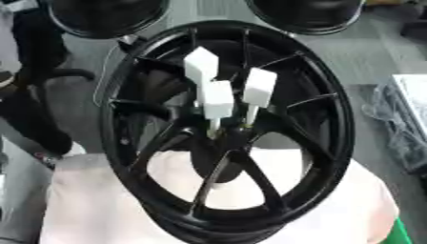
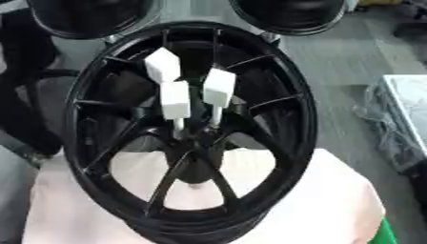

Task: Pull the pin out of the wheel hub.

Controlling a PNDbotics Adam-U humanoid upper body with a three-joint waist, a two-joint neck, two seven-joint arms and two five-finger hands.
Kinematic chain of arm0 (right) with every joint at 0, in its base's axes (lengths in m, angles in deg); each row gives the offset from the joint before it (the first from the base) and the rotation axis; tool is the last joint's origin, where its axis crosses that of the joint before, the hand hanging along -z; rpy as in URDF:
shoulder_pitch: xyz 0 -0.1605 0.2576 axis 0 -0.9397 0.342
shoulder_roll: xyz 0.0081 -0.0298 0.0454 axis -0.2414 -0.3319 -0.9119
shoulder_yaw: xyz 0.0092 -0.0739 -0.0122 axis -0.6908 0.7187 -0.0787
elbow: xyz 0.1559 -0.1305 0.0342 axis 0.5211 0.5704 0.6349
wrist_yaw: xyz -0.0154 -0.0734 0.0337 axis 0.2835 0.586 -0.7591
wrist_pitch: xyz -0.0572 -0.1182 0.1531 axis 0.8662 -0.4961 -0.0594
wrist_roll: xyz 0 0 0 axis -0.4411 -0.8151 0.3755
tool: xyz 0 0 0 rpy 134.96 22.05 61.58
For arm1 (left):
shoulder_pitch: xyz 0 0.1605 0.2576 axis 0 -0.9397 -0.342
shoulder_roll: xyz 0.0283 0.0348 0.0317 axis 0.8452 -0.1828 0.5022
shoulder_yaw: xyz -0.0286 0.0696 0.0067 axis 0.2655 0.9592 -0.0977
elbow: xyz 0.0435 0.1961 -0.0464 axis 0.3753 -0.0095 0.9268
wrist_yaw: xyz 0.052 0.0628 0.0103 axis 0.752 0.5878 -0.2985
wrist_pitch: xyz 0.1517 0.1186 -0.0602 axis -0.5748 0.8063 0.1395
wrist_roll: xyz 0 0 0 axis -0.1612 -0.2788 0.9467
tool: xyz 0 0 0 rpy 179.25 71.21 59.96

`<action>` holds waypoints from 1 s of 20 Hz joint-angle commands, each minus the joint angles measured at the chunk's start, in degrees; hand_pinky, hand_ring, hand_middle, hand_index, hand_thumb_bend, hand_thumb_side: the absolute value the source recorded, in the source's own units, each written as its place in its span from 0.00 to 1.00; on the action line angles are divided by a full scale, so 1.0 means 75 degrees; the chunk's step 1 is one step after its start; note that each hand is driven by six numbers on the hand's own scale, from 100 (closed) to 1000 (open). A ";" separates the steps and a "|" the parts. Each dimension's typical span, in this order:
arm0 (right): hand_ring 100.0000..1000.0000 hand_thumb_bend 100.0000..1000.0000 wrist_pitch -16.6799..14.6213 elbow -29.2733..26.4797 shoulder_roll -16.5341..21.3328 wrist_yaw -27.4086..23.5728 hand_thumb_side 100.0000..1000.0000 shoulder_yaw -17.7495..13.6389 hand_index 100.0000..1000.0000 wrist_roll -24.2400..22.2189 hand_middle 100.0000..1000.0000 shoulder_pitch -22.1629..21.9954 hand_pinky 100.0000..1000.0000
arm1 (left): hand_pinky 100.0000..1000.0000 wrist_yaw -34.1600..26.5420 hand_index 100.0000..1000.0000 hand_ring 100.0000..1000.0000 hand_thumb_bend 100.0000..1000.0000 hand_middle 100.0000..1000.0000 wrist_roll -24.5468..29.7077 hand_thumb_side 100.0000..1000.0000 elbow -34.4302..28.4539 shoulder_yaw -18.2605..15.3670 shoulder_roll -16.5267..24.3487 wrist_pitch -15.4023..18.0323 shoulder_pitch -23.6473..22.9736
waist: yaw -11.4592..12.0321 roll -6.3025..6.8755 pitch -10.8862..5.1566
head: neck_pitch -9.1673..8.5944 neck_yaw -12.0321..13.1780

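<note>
A black spoked wheel (image 1: 335,143) stands tilted on a pale cloth-covered table (image 1: 92,200), filling the middle of both views. Three white pins with block-shaped heads stick out of its hub (image 1: 227,139). One pin (image 1: 201,66) stands highest at the back left, a second pin (image 1: 218,99) sits lower in front of it, and a third pin (image 1: 259,87) is to their right. Thin white shafts run from the two lower heads down into the hub. Neither of my hands shows in either view.
Two more black round wheels (image 1: 104,16) (image 1: 309,14) lie beyond the top edge of the wheel. A plastic-wrapped object (image 1: 404,124) sits on the floor at the right. A green patch (image 1: 399,234) shows at the lower right corner. Dark furniture (image 1: 33,95) stands at the left.
</note>
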 commanded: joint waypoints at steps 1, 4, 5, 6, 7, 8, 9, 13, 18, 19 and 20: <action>0.90 0.09 -0.0189 -0.0379 0.0018 -0.0403 1.00 -0.0719 0.99 0.1398 0.89 -0.0511 0.88 | 0.72 0.0042 0.70 0.72 0.26 0.71 0.0085 0.62 -0.0155 0.0041 0.0167 -0.0002 0.0127 | 0.0031 -0.0013 -0.0147 | -0.0110 -0.0167; 0.91 0.04 -0.0064 -0.0525 -0.0063 -0.0959 1.00 -0.0663 1.00 0.2101 0.90 -0.0616 0.89 | 0.72 0.0037 0.70 0.72 0.27 0.71 0.0108 0.62 -0.0154 0.0058 0.0158 -0.0006 0.0148 | 0.0062 -0.0020 -0.0144 | -0.0098 -0.0194; 0.90 0.01 -0.0029 -0.0561 -0.0080 -0.1068 1.00 -0.0622 0.99 0.2216 0.90 -0.0611 0.89 | 0.72 0.0037 0.70 0.72 0.27 0.71 0.0114 0.62 -0.0155 0.0062 0.0156 -0.0005 0.0152 | 0.0066 -0.0023 -0.0141 | -0.0104 -0.0197; 0.88 0.00 -0.0016 -0.0612 -0.0102 -0.1176 1.00 -0.0583 0.97 0.2291 0.87 -0.0585 0.88 | 0.72 0.0036 0.70 0.72 0.27 0.71 0.0117 0.62 -0.0152 0.0064 0.0153 -0.0006 0.0152 | 0.0071 -0.0027 -0.0140 | -0.0101 -0.0200; 0.86 0.00 -0.0032 -0.0678 -0.0129 -0.1318 1.00 -0.0552 0.95 0.2358 0.85 -0.0545 0.87 | 0.72 0.0037 0.70 0.72 0.27 0.71 0.0116 0.62 -0.0150 0.0065 0.0152 -0.0008 0.0152 | 0.0076 -0.0031 -0.0138 | -0.0099 -0.0201; 0.82 0.00 -0.0087 -0.0766 -0.0158 -0.1483 0.84 -0.0530 0.91 0.2429 0.80 -0.0498 0.84 | 0.72 0.0036 0.70 0.72 0.27 0.71 0.0117 0.62 -0.0149 0.0066 0.0150 -0.0009 0.0152 | 0.0081 -0.0033 -0.0137 | -0.0094 -0.0202; 0.76 0.00 -0.0216 -0.0909 -0.0202 -0.1714 0.69 -0.0497 0.85 0.2512 0.73 -0.0438 0.80 | 0.72 0.0035 0.70 0.72 0.27 0.71 0.0119 0.62 -0.0149 0.0069 0.0146 -0.0009 0.0154 | 0.0089 -0.0035 -0.0136 | -0.0082 -0.0202; 0.70 0.00 -0.1078 -0.1749 -0.0412 -0.2812 0.49 -0.0142 0.81 0.2660 0.67 -0.0170 0.79 | 0.72 0.0031 0.70 0.72 0.27 0.71 0.0137 0.62 -0.0155 0.0089 0.0129 -0.0008 0.0181 | 0.0136 -0.0035 -0.0136 | -0.0060 -0.0232; 0.71 0.00 -0.1574 -0.2569 -0.1035 -0.3663 0.55 0.0327 0.82 0.2313 0.67 0.0429 0.80 | 0.72 0.0029 0.70 0.72 0.27 0.71 0.0164 0.62 -0.0159 0.0123 0.0106 -0.0014 0.0224 | 0.0183 -0.0011 -0.0157 | -0.0054 -0.0300; 0.71 0.00 -0.1629 -0.2659 -0.1183 -0.3771 0.52 0.0427 0.82 0.2242 0.68 0.0561 0.80 | 0.72 0.0028 0.70 0.72 0.27 0.71 0.0176 0.62 -0.0164 0.0135 0.0101 -0.0014 0.0246 | 0.0202 -0.0004 -0.0157 | -0.0058 -0.0310; 0.71 0.00 -0.1666 -0.2716 -0.1311 -0.3856 0.52 0.0515 0.82 0.2164 0.68 0.0677 0.81 | 0.72 0.0029 0.70 0.72 0.27 0.71 0.0184 0.62 -0.0169 0.0142 0.0095 -0.0013 0.0264 | 0.0217 0.0001 -0.0155 | -0.0061 -0.0314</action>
